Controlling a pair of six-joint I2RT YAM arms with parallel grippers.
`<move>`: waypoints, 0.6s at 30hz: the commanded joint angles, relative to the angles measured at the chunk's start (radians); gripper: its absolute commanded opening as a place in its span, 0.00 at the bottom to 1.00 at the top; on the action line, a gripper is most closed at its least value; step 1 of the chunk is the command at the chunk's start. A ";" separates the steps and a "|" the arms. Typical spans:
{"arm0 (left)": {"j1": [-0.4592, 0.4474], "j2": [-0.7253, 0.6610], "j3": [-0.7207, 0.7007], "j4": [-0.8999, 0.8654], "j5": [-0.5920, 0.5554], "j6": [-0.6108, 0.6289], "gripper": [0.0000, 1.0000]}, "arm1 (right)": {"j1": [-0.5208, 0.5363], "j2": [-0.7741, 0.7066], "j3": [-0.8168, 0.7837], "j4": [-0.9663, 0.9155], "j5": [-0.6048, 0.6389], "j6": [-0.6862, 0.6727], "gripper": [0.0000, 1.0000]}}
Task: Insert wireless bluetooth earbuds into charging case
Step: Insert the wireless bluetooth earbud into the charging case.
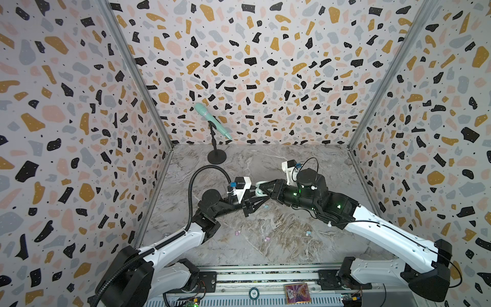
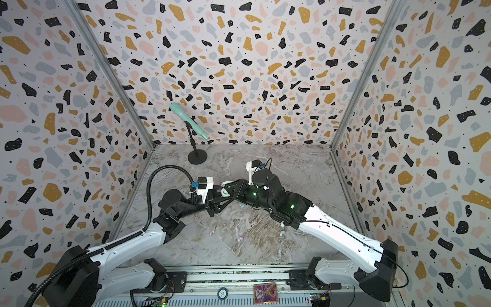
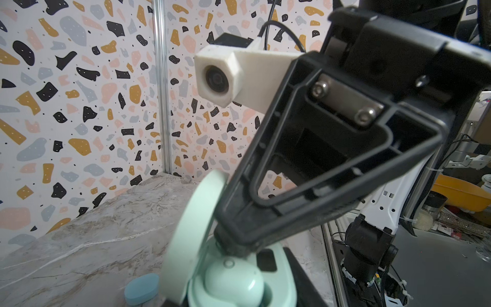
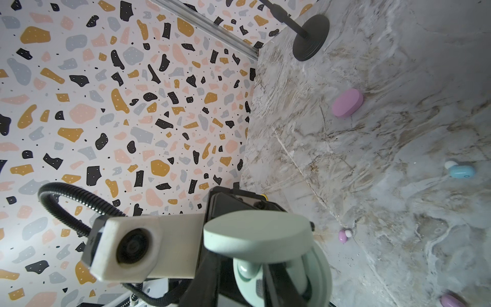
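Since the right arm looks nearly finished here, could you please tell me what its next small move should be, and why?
Probably open the right gripper a little wider and lift it straight off. The mint earbud already appears to sit in its well in the open mint charging case, which the left gripper holds, so a sideways pull might drag it out.

pink earbud (image 4: 451,301) cut off, mint case (image 3: 191,228) blurred

Microphone stand (image 1: 216,156) back left, left claw (image 1: 259,198) and right claw (image 1: 263,187) mid-table, far right open
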 commanded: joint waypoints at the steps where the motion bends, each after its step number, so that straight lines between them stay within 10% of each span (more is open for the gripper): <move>1: -0.002 -0.029 0.008 0.071 -0.029 0.034 0.36 | 0.004 -0.018 0.020 -0.077 0.002 -0.017 0.30; 18: 0.001 -0.021 -0.005 -0.061 -0.038 0.129 0.36 | -0.060 0.080 0.385 -0.459 -0.023 -0.222 0.40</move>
